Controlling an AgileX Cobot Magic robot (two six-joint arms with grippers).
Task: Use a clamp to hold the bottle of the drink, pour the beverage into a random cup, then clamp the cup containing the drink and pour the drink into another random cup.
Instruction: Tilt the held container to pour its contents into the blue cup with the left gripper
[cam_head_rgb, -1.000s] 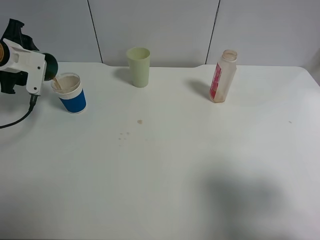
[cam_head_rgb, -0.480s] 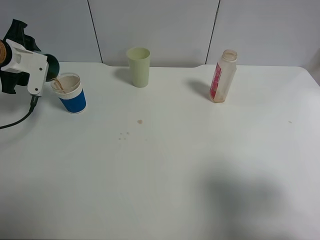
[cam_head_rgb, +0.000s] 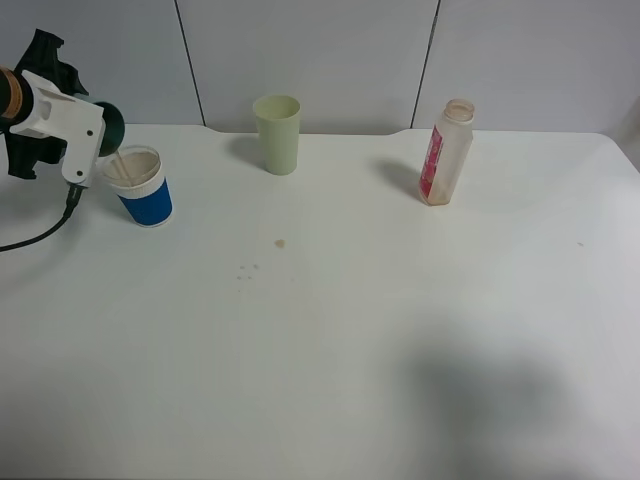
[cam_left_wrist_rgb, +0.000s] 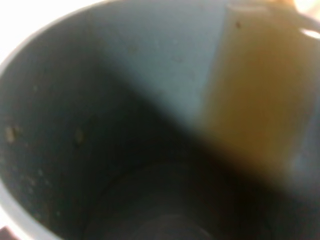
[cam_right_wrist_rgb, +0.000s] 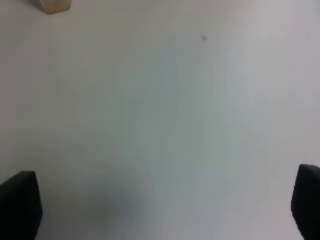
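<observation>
Pouring is under way at the blue cup (cam_head_rgb: 142, 187), which we take as our landmark. We hold a dark green cup (cam_head_rgb: 108, 128) in the left gripper (cam_head_rgb: 85, 130), tipped so its mouth hangs just over the blue cup's rim on the side away from the pale cup (cam_head_rgb: 277, 133), and a thin stream of drink falls into it. The left wrist view looks straight into the green cup (cam_left_wrist_rgb: 125, 125), where brown liquid (cam_left_wrist_rgb: 250, 100) lies along one wall; we judge the jaws clenched on this cup, though they are hidden themselves. The bottle (cam_head_rgb: 446, 152) stands upright on the counter (cam_head_rgb: 350, 330), well beyond the pale cup from the blue one. The right gripper (cam_right_wrist_rgb: 165, 200) is out of the high view; its tips sit wide apart, released, above bare counter. What matters next, we think, is keeping the green cup's long axis tilted toward the blue cup, lip over the opening, until it empties; the left arm is the nearer one.
</observation>
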